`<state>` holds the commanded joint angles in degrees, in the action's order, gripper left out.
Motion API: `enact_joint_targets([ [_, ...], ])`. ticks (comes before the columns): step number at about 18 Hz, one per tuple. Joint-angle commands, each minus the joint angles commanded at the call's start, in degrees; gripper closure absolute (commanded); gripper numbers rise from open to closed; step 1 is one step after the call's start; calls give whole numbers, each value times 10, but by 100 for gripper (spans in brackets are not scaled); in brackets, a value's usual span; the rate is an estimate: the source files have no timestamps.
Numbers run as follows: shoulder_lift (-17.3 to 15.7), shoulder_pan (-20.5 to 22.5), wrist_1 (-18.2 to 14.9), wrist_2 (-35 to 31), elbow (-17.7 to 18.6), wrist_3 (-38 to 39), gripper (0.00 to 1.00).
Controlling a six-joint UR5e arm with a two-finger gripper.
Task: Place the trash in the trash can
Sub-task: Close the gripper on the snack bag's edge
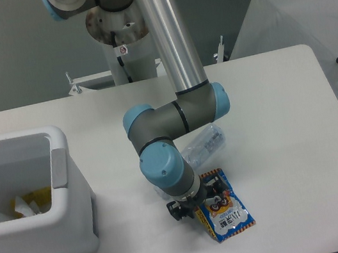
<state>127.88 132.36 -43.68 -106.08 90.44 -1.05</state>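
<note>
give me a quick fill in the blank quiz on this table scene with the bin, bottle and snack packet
1. The snack packet lies flat on the ____.
2. The clear bottle lies on its ____, partly behind the arm.
3. The white trash can stands at the ____ edge of the picture.
4. The gripper is low over the packet's ____ edge.

Missing words: table; side; left; left

Blue-orange packet [226, 214], seemingly clear bottle [205, 146]
</note>
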Motion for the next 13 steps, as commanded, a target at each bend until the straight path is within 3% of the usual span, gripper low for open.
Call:
enact_joint_targets([
  [2, -1, 0, 0, 1, 1, 0, 11],
  [6, 0, 0, 0, -1, 1, 0, 22],
  [13, -1, 0, 0, -1, 2, 0, 26],
])
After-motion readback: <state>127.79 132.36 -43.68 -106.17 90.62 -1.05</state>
